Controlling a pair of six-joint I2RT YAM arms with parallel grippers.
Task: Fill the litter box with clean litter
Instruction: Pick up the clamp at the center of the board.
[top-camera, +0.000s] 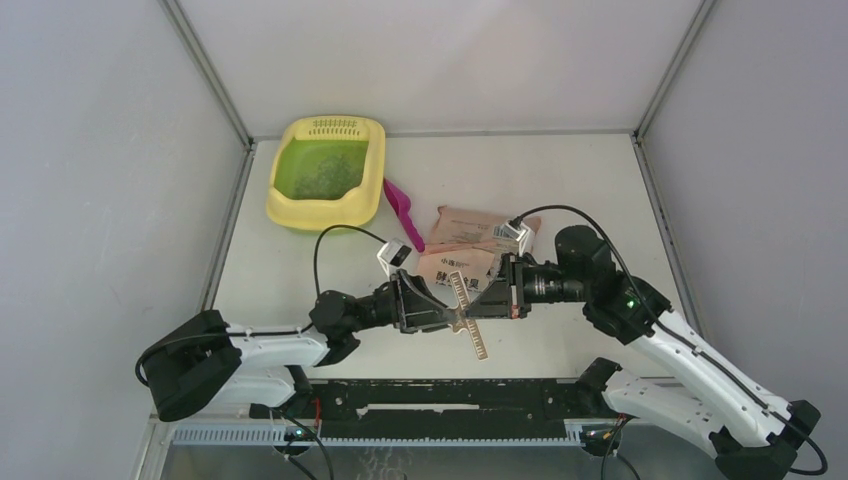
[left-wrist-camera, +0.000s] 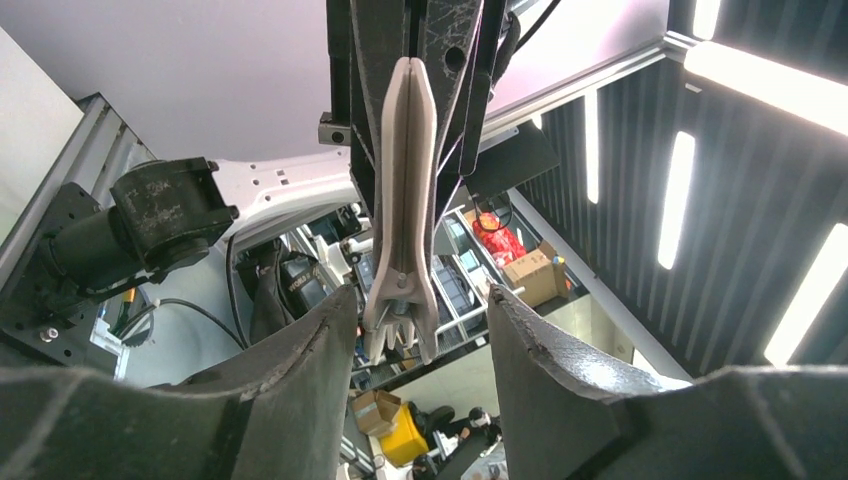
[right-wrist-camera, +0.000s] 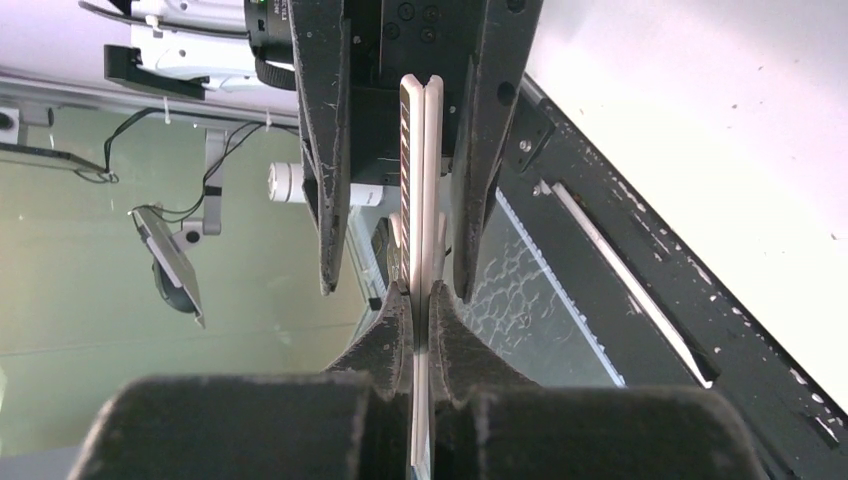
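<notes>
- litter box (top-camera: 300, 214) sat at the far-left corner of the table (top-camera: 590, 190), grille end away from the arms; well apart from both grippers
- clean litter (top-camera: 325, 172) showed as a thin speckled layer on the green floor of the box; could not tell whether any was left in the bag
- magenta scoop (top-camera: 402, 208) lay on the table just beside the box's right side; neither arm was near it
- peach bag (top-camera: 470, 233) lay flat mid-table, just beyond the spot where the two grippers met; could not tell whether its mouth was open or sealed
- both arms reached inward and met nose to nose near the front middle of the table; a beige slotted clip (top-camera: 470, 330) crossed between them at a slant
- right gripper (right-wrist-camera: 420, 325) was clamped on the clip; right wrist view showed both of its pads pressed flat against the strip with no gap
- left gripper (left-wrist-camera: 420, 300) stood apart; left wrist view showed the clip edge-on in the gap, daylight on both sides; its fingers (left-wrist-camera: 300, 385) were not touching the strip
- right wrist view agreed; the left arm's two fingers straddled the clip further along, clear of it on each side
- clip's two leaves looked pressed together along the visible length; could not tell whether it was latched
</notes>
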